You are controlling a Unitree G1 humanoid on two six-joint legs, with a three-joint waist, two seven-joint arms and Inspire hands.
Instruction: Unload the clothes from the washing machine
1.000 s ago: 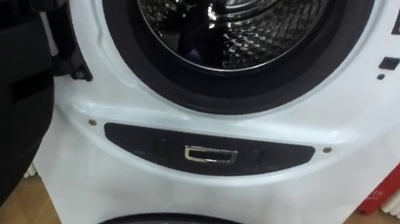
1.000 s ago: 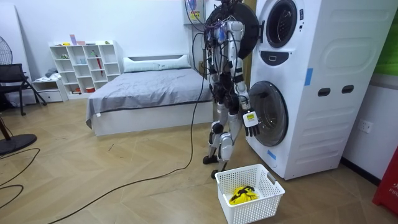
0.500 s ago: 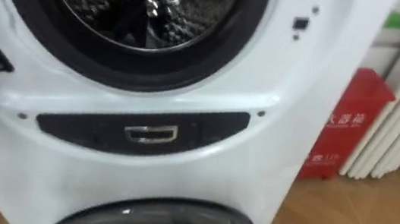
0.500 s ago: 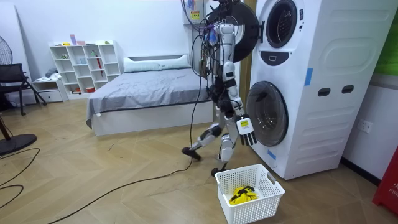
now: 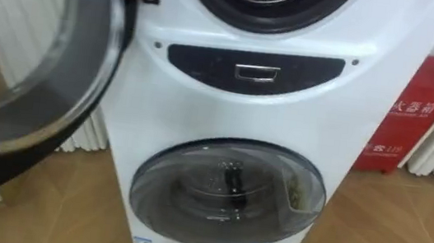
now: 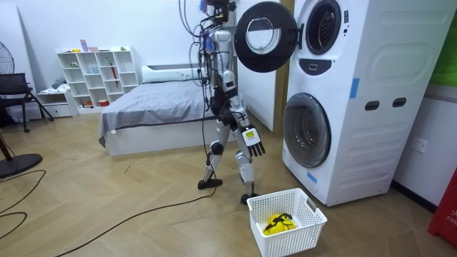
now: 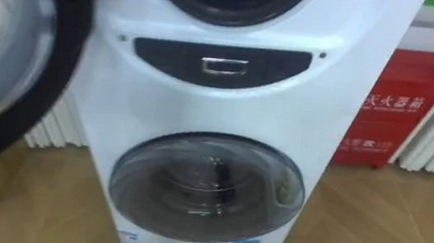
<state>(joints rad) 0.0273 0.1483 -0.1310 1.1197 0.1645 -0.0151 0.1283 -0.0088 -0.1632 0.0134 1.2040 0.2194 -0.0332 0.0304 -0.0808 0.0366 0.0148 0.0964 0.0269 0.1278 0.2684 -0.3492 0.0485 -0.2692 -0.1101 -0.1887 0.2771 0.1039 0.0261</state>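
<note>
White washing machine (image 6: 357, 100) has two doors, upper door (image 6: 261, 37) open; one basket (image 6: 287, 223).

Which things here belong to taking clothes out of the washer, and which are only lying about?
For the job: washer, its open upper door, basket, yellow cloth in it.
Lying about: bed, shelf, chair, red box.

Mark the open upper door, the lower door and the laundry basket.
open upper door (image 6: 263, 36): room view, its round window.
lower door (image 5: 229, 191): left eye view, its glass middle.
laundry basket (image 6: 287, 244): room view, its near wall.
</note>
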